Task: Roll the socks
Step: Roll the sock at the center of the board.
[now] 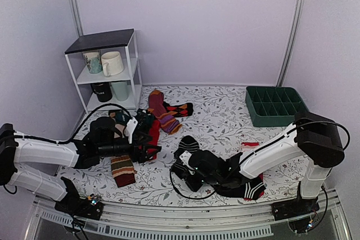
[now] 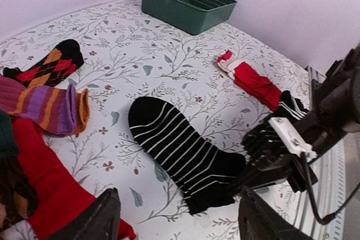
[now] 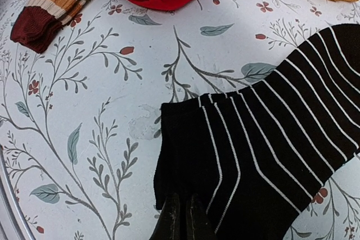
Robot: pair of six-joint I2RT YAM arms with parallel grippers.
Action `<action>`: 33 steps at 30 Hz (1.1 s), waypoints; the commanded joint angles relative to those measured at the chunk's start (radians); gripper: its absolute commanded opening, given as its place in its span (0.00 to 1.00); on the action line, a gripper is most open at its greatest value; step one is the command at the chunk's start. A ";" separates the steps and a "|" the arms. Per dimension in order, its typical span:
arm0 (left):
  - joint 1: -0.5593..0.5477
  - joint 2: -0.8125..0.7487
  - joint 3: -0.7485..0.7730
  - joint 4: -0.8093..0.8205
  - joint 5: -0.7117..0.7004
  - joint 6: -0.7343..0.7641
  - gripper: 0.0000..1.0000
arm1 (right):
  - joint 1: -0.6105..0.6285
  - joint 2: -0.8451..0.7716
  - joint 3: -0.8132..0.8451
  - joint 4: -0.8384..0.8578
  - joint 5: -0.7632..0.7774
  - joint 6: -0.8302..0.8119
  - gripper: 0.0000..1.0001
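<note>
The striped sock lies flat in the middle of the left wrist view, with its toe toward the upper left and its cuff toward the lower right. The right gripper has its fingers pressed together on the cuff hem at the bottom edge of its own view (a thin bite, by the look of it). The left gripper stands apart and empty at the bottom of its frame. To roll well, I judge the hem should be lifted only slightly and turned over toward the toe, square to the stripes. The free gripper could pin the toe so the sock does not slide on the table.
</note>
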 commanded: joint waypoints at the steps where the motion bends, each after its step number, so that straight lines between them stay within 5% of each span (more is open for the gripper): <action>1: 0.006 -0.032 -0.044 0.049 0.148 0.028 0.68 | -0.073 -0.036 -0.034 -0.161 -0.245 0.032 0.00; 13: -0.007 -0.024 -0.084 0.079 0.401 0.100 0.65 | -0.201 -0.040 -0.044 -0.218 -0.514 0.109 0.00; 28: -0.128 0.265 0.118 -0.003 0.325 0.234 0.64 | -0.293 0.061 0.045 -0.386 -0.682 0.172 0.00; 33: -0.151 0.372 0.177 -0.032 0.330 0.252 0.54 | -0.313 0.089 0.062 -0.402 -0.718 0.174 0.00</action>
